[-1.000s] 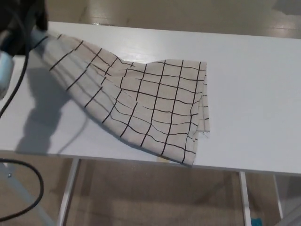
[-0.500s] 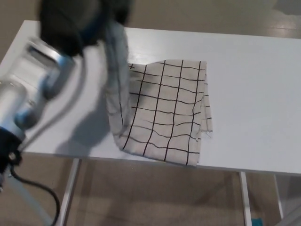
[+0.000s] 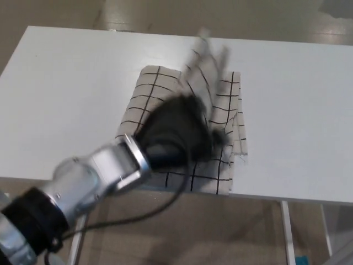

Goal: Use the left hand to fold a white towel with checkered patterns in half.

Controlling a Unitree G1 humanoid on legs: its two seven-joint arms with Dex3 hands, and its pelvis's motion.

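The checkered towel [image 3: 144, 102] lies on the white table [image 3: 55, 99], one raised flap blurred above the left hand [image 3: 179, 132] (fingers too smeared to tell whether they pinch it). Light, limp cloth; best taken by a corner or hem.

We look down on a white table [image 3: 309, 110] that fills most of the view, its top smooth and evenly lit. Beyond its far edge we see a beige floor [image 3: 165, 14] with a soft sheen of reflected light. Under the near edge the same floor shows, with pale table legs [image 3: 287, 232] running down and a small blue object [image 3: 299, 259] at the bottom.
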